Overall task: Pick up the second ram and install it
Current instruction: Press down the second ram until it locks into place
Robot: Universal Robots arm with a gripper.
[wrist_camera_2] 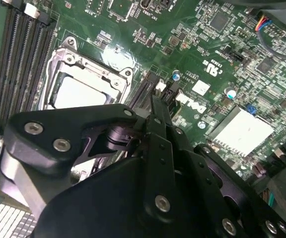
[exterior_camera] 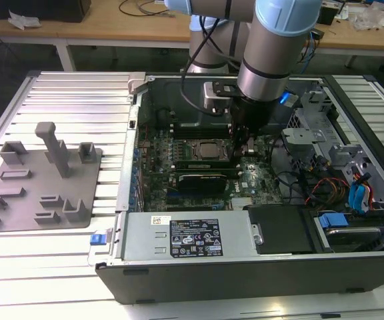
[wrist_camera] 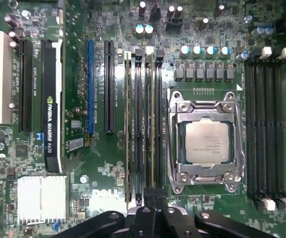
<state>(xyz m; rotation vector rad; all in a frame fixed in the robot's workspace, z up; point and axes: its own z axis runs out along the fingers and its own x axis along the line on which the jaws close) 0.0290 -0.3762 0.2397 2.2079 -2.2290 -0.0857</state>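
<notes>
While my gripper (wrist_camera: pixel 156 196) sits low inside the computer case (exterior_camera: pixel 179 267), my two fingers (wrist_camera: pixel 149 203) are squeezed together. Their tips are at one end of the second ram (wrist_camera: pixel 154 124). It stands on its edge in a slot just beside the CPU socket (wrist_camera: pixel 206 141). I cannot tell if I am pinching the stick or only touching its top. I also cannot tell if it has clicked all the way in. I am at one end, so that end could go down and the far end stay up, and then the stick would sit crooked and jam. If the little notch is not lined up with the slot, a hard push could bend the stick or hurt the motherboard (wrist_camera: pixel 108 183). Another thin stick (wrist_camera: pixel 128 124) seems to stand close by (a slot or so away), and my fingers could bump it if I slide sideways. The white clips (wrist_camera: pixel 149 50) at the far end might not snap shut, and then the ram would be loose.
</notes>
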